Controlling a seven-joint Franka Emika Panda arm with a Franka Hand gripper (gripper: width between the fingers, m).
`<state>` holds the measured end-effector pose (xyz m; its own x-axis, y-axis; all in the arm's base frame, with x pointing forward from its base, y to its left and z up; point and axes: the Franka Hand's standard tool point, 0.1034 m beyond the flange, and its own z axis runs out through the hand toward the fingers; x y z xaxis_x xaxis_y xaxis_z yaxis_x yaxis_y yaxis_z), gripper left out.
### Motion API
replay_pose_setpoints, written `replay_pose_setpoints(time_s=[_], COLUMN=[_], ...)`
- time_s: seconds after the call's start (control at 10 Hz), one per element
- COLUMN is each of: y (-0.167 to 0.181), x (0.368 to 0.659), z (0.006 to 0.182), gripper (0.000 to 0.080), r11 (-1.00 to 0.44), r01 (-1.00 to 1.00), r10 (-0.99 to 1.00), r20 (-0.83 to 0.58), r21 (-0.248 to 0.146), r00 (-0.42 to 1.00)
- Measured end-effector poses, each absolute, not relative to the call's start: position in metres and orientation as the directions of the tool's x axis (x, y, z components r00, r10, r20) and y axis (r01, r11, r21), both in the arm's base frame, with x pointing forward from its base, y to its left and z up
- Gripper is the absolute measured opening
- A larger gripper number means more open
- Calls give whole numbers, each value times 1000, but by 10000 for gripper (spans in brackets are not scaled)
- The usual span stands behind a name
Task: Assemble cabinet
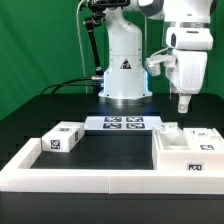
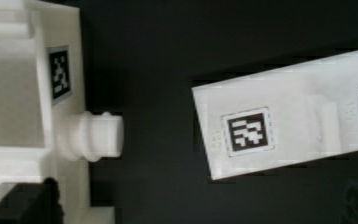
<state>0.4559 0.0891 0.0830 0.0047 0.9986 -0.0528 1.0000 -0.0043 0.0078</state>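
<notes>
Cabinet parts lie on the black tabletop (image 1: 110,150). We see the large white box shell (image 1: 190,152) at the exterior view's right, in the corner of the low border wall (image 1: 100,178). A small white block (image 1: 62,138) with a tag sits at the exterior view's left, well apart from the shell. The marker board (image 1: 125,124) lies between them, further back. The gripper (image 1: 183,104) hangs above the tabletop just behind the shell and does not touch it. In the wrist view the fingers (image 2: 23,205) stand wide, with nothing between them, and a round peg (image 2: 96,135) sticks out from a white tagged part.
</notes>
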Motion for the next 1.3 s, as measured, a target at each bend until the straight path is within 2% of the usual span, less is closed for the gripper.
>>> replay_pose_setpoints(time_s=[0.1,0.3,0.5,1.0,1.3], y=[88,85,83,83,84], x=[456,453,436,434,412], z=[83,79,69,67,48], gripper=[797,797,797,797,797], r11=[14,167,281,284,295], r01=[1000,985,960,959,955], r10=[999,986,959,959,955], r20=[-52,-35,-30,-28,-2], r21=[9,35,12,7,-2], r00=[-13,-166,-280,-283,-295])
